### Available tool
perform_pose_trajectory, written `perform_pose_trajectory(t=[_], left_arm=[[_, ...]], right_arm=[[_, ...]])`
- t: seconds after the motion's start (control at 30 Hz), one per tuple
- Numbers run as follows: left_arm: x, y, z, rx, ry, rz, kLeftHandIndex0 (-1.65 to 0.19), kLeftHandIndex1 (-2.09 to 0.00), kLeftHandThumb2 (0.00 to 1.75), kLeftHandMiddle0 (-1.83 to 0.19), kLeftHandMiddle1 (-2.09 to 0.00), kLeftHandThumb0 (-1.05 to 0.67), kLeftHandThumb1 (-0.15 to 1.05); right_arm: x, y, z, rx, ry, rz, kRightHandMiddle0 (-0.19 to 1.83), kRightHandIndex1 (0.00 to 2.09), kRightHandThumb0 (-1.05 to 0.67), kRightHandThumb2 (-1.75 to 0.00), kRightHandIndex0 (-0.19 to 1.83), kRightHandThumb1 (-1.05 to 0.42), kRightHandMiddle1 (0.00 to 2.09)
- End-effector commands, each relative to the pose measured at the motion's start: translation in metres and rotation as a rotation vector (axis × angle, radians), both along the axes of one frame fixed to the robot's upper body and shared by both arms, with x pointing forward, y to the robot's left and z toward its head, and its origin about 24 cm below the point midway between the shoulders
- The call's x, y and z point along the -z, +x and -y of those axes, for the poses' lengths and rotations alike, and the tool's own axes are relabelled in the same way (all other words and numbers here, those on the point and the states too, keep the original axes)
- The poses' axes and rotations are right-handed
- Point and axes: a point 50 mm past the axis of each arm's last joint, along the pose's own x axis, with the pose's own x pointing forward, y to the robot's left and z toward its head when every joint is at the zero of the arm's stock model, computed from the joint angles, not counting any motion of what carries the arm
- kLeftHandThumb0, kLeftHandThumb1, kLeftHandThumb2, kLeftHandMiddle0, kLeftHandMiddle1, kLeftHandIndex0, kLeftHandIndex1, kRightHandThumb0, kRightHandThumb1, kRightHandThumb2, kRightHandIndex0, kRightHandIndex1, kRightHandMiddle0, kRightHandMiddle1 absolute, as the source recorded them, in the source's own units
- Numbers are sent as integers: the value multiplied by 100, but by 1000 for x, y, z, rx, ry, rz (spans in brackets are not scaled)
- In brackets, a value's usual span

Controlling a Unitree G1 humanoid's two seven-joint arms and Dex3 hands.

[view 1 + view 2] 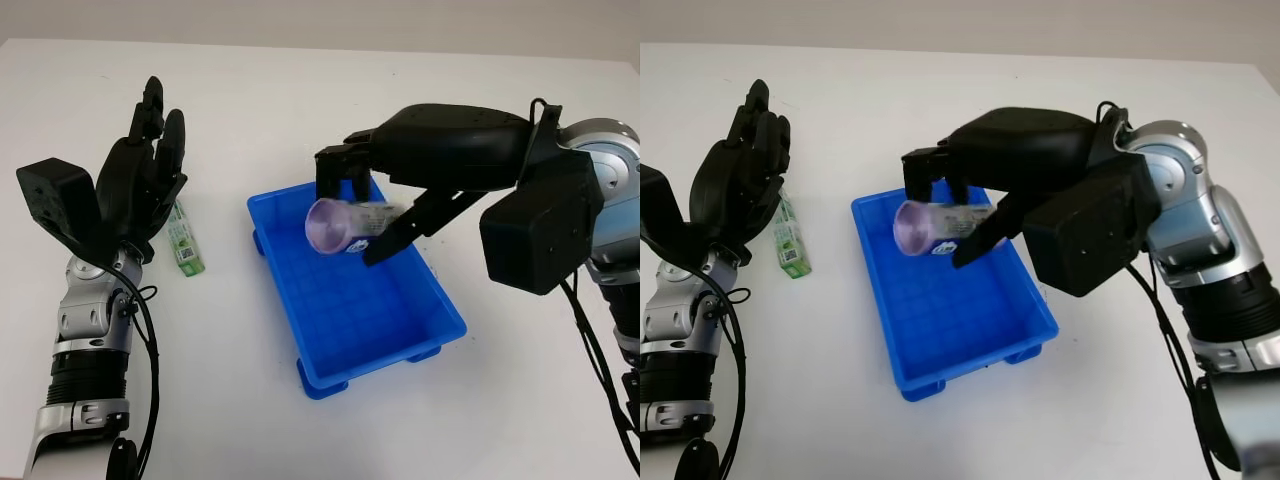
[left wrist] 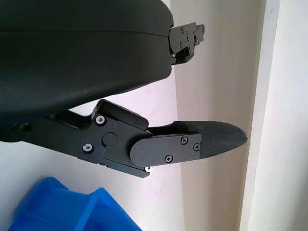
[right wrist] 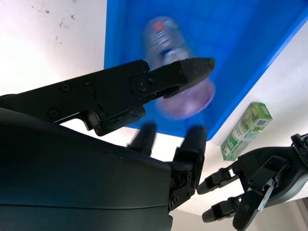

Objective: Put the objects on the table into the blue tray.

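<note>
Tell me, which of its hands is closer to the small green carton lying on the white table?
Left. The left hand hovers right beside the small green carton; the right hand is over the blue plastic tray.

Tray [image 1: 440,322] at table [image 1: 300,110] centre; bottle [image 1: 345,226] over tray; carton [image 1: 184,240] left of tray.

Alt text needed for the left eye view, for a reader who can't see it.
The right hand is letting go of a clear purple bottle on its side over the far end of the blue tray at the middle of a white table. To the left, the open left hand is raised above a small green carton lying on the table.
</note>
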Motion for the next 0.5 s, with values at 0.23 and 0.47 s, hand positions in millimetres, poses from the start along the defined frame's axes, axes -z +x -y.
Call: perform_pose_trajectory(t=[0.23,0.47], left_arm=[[-4,1,3,-3,14,20,19,-1,54,19,-2,-82,105],[-2,1,3,-4,10,20,19,-2,54,19,-2,-82,105]], right_arm=[[-7,-1,5,11,84,38,-13,15,-59,-8,-18,-104,9],[-15,14,23,98,467,119,-16,7,-64,-26,-17,-105,7]])
